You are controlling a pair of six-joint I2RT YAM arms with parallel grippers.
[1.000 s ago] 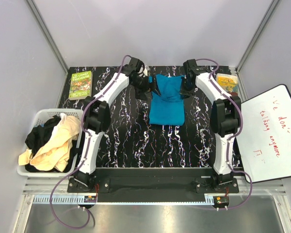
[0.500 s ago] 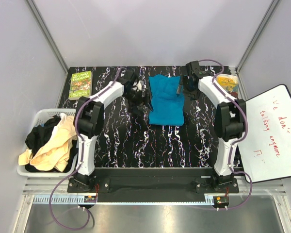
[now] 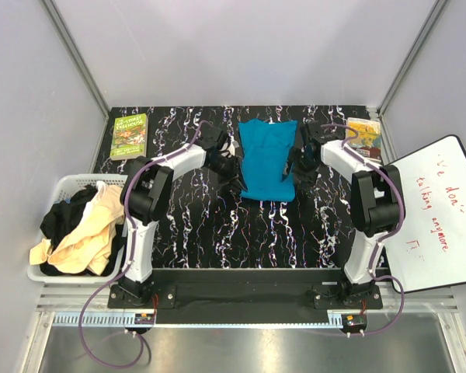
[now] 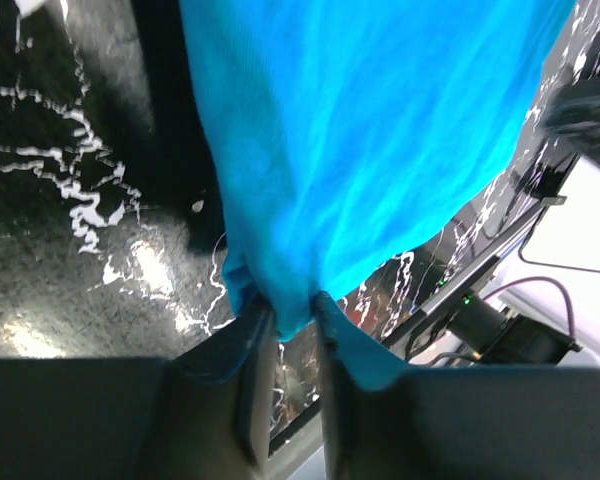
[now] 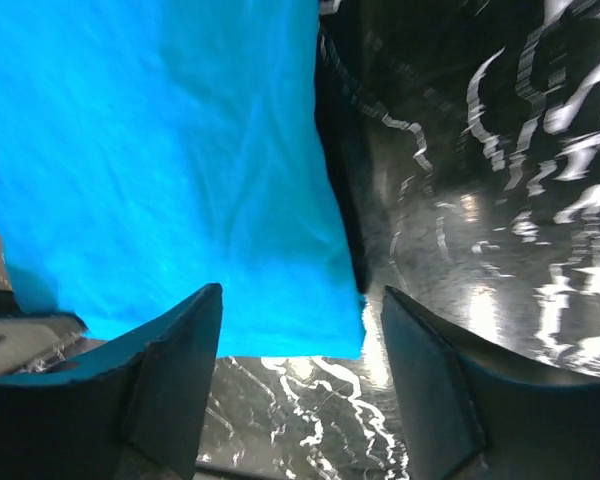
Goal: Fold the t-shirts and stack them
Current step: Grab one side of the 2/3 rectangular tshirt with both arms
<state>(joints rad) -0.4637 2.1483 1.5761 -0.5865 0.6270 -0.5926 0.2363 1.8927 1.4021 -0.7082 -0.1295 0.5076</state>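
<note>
Teal t-shirt [image 3: 268, 159] lies folded in a rough rectangle toward the far middle of the black, white-veined bench [image 3: 217, 225], between the two arms; a whiteboard [image 3: 435, 214] with red writing leans at the bench's right side; a white slatted basket [image 3: 66, 185] sits off the left edge, holding a black t-shirt [image 3: 62, 217] with cream t-shirts [image 3: 89, 233] heaped over it and spilling past the rim; a green book [image 3: 129, 135] lies at the far left corner and a yellow book [image 3: 365, 130] at the far right corner; the left end effector [image 4: 290, 305] is nearly closed, pinching a bunched corner of the teal cloth at its near left edge; the right end effector [image 5: 302, 291] is spread wide over the near right corner, gripping nothing.
</note>
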